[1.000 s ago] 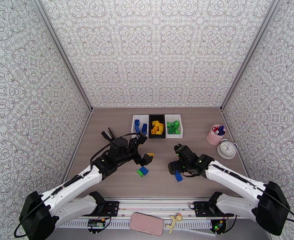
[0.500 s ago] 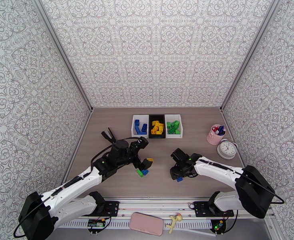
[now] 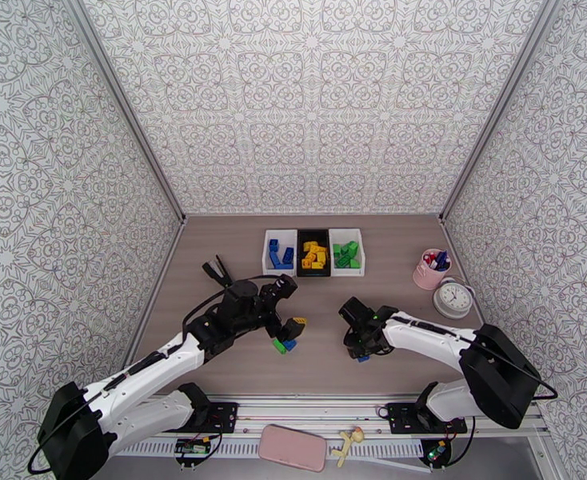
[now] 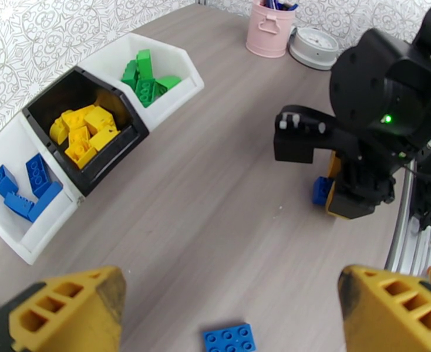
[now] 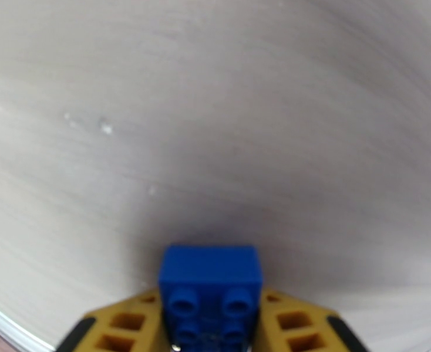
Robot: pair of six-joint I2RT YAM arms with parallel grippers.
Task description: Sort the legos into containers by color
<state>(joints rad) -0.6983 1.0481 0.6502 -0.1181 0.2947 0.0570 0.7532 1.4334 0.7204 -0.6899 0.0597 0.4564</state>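
**Right gripper clamps a blue brick at the near side of the table**

The right gripper is down low. Its yellow fingers press against either side of a blue brick, studs facing the wrist camera, and from here that reads as a grip. The jaws stand narrow with the brick between them. Much of the brick pokes out past the fingertips, so the hold is on its near end. Whether it rests on the table or just clears it, I cannot tell.

Moving outward, the left gripper hangs spread wide with nothing in it. It sits over a loose blue plate that has a green brick right beside it.

Across the table sits the row of bins: the blue-filled white bin, the black bin of yellows, and the green-filled white bin.

To do this pick well, I'd check the pinch is firm, then lift straight up before any sideways swing, because an end-held brick could pivot. The target is the blue-filled bin, the far end of the row from this arm. Carry high over the other two bins and steer clear of the left arm. Let go low and centred so nothing bounces into the yellows.
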